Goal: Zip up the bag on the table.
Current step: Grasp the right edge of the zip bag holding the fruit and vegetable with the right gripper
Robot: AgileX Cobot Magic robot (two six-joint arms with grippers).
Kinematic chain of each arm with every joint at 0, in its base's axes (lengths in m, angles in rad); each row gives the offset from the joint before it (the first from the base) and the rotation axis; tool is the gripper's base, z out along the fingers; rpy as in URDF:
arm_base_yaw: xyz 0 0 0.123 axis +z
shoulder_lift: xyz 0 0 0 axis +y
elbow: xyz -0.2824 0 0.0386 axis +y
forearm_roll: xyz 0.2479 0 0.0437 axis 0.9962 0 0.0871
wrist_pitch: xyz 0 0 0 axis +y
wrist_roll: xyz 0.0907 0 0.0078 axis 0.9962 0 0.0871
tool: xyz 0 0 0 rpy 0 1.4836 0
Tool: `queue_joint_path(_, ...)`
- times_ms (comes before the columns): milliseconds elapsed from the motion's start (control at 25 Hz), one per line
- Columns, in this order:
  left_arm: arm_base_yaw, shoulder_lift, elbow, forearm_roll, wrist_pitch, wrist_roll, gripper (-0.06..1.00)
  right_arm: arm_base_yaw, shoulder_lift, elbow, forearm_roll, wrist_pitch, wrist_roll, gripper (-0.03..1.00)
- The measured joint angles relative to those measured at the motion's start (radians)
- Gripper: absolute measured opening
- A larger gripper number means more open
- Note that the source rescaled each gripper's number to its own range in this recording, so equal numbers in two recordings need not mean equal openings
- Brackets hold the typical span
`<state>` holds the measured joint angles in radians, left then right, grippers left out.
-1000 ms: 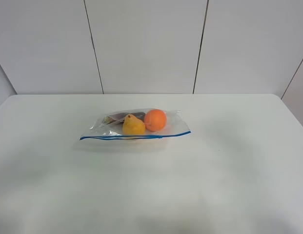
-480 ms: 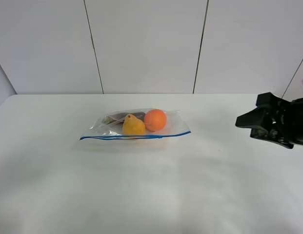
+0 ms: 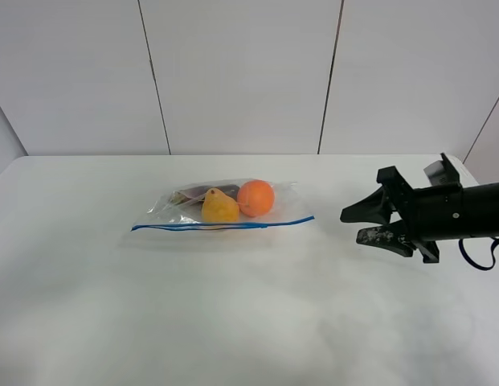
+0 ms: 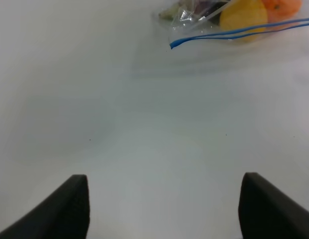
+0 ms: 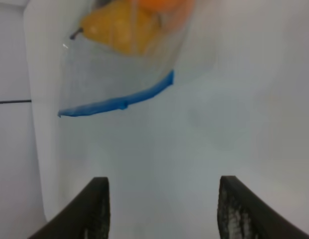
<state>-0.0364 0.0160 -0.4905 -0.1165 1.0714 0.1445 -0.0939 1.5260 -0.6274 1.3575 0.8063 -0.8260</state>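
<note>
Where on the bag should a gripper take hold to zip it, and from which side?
Pinch the zip strip at its end nearest the right gripper, coming in from that side, probably low along the table. The strip is the bag's thin near edge, lying flat and clear of the fruit bulging behind it, and that gripper is open, facing it.

The high camera faces the wall [image 3: 233, 72] across the table [image 3: 88, 322]; both wrist cameras look low along it, sharing the bag [image 3: 221, 205].
</note>
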Motion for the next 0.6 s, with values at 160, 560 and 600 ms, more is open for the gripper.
queue_joint_path(160, 0.0, 0.0, 0.0, 0.0, 0.0, 0.0, 0.76, 0.051, 0.069, -0.008, 0.057, -0.03, -0.057, 0.72)
queue_joint_path(560, 0.0, 0.0, 0.0, 0.0, 0.0, 0.0, 0.76, 0.198, 0.258, -0.217, 0.095, -0.08, -0.016, 0.72)
queue_joint_path(600, 0.0, 0.0, 0.0, 0.0, 0.0, 0.0, 0.76, 0.198, 0.27, -0.229, 0.099, -0.08, -0.009, 0.72)
